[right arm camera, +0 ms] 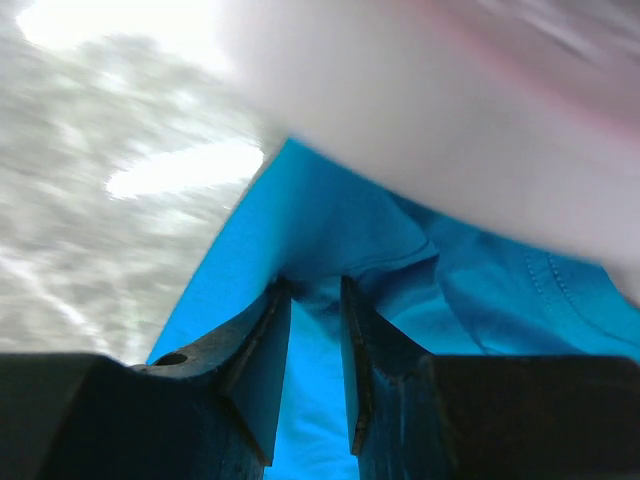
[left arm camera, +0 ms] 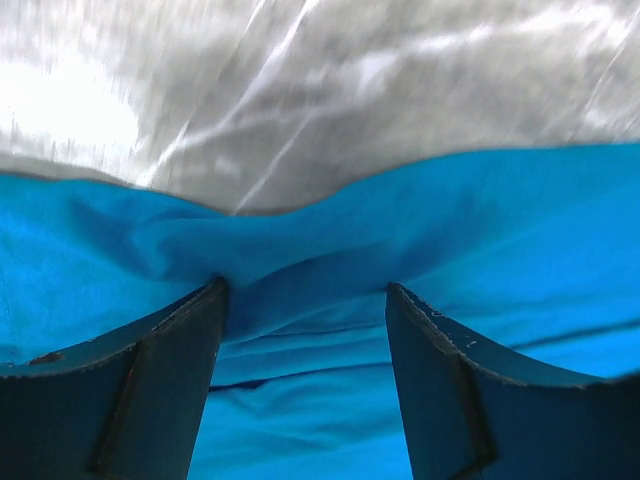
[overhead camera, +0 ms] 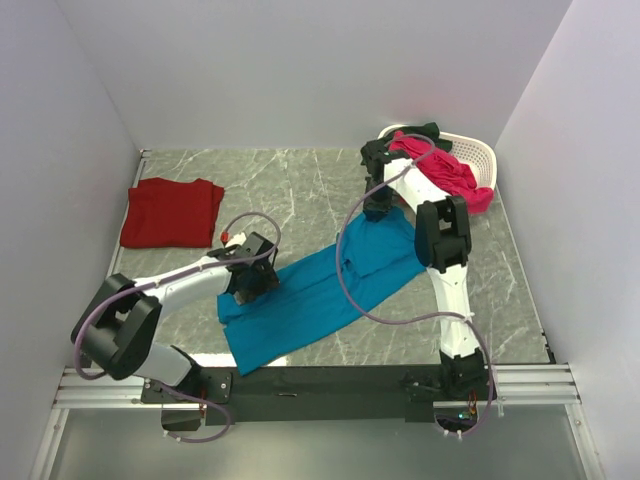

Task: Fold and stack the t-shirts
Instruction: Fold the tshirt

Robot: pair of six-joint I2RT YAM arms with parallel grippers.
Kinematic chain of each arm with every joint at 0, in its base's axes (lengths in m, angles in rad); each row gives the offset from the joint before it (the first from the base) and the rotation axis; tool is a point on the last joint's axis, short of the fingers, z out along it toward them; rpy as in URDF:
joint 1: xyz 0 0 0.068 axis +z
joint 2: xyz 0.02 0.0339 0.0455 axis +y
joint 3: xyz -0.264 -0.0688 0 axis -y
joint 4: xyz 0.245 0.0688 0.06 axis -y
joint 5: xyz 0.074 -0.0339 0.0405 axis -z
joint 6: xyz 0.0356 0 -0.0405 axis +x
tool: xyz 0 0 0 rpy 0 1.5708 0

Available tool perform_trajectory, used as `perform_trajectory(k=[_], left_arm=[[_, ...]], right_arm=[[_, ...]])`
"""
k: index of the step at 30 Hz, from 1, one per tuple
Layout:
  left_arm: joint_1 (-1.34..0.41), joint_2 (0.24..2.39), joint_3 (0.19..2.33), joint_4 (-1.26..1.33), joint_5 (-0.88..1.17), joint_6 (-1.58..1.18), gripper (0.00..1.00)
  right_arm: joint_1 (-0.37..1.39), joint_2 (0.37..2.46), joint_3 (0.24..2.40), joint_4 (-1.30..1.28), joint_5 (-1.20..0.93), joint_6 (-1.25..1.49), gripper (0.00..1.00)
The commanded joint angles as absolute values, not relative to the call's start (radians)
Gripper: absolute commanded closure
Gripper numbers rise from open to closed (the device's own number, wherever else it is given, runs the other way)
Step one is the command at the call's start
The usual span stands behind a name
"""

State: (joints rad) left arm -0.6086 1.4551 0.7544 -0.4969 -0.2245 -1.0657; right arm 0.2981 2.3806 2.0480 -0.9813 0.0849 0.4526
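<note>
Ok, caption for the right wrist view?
The right pincer pinches a fold of the teal-blue t-shirt, marbled table beyond.

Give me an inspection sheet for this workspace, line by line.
Surface: grey marbled table.
Job's things: teal shirt spread centre; dark red shirt folded far left; pink shirt heaped in the white basket.
Clutter: white basket, far right.
Grippers: left jaws open astride teal shirt's edge; right jaws pinching a teal fold.
Cables: purple cable loops over teal shirt.
Surroundings: white walls on three sides.
</note>
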Motion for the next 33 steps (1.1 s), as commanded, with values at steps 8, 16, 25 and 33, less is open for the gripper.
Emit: perform_trajectory(k=[8, 16, 25, 33], left_arm=[[-0.690, 1.410, 0.682, -0.696, -0.081, -1.131, 0.29], [-0.695, 1.327, 0.906, -0.790, -0.156, -1.040, 0.28], [-0.695, 1.479, 0.930, -0.569, -0.124, -0.856, 0.28], [-0.695, 1.565, 0.936, -0.485, -0.103, -0.807, 0.28]], right_arm=[[0.350, 2.505, 2.327, -0.968, -0.110, 0.483, 0.57], [0.350, 2.248, 2.186, -0.851, -0.138, 0.439, 0.46], [0.350, 1.979, 1.763, -0.848, -0.028, 0.425, 0.47], [0.348, 1.994, 1.612, -0.839, 0.069, 0.483, 0.47]])
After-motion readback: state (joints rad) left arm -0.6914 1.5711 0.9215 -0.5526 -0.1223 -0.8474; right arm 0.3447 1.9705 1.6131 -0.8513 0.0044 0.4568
